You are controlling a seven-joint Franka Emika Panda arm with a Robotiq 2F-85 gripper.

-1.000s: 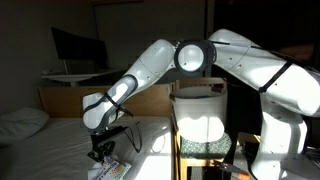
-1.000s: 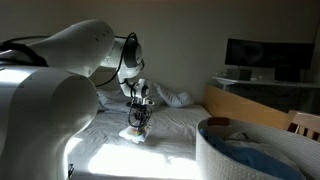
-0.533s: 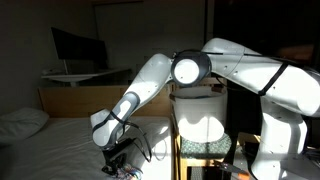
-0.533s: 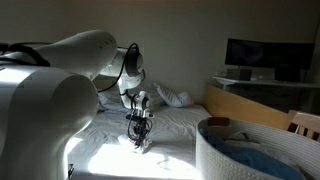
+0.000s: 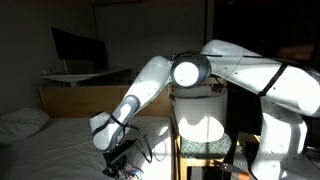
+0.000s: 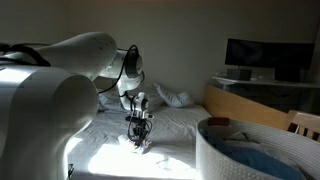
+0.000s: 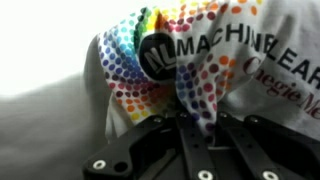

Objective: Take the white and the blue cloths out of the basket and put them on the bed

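My gripper (image 7: 197,130) is shut on the white cloth (image 7: 190,60), which has coloured dots and dark lettering. The cloth is pinched between the fingers and spreads out on the bed sheet. In both exterior views the gripper (image 5: 122,160) (image 6: 139,136) is low over the bed (image 6: 170,125), with the white cloth (image 6: 137,142) touching the sheet. The white basket (image 6: 250,155) stands beside the bed with the blue cloth (image 6: 262,162) inside it. It also shows in an exterior view (image 5: 198,120).
A pillow (image 5: 22,121) lies at the head of the bed and rumpled bedding (image 6: 172,97) lies behind the gripper. A desk with a monitor (image 6: 263,58) stands beyond the wooden bed frame (image 6: 245,100). The arm's base (image 5: 285,130) stands by the basket.
My gripper has come down towards the bed with the white cloth in it, which now rests on the sheet. Little moved in the last half second.
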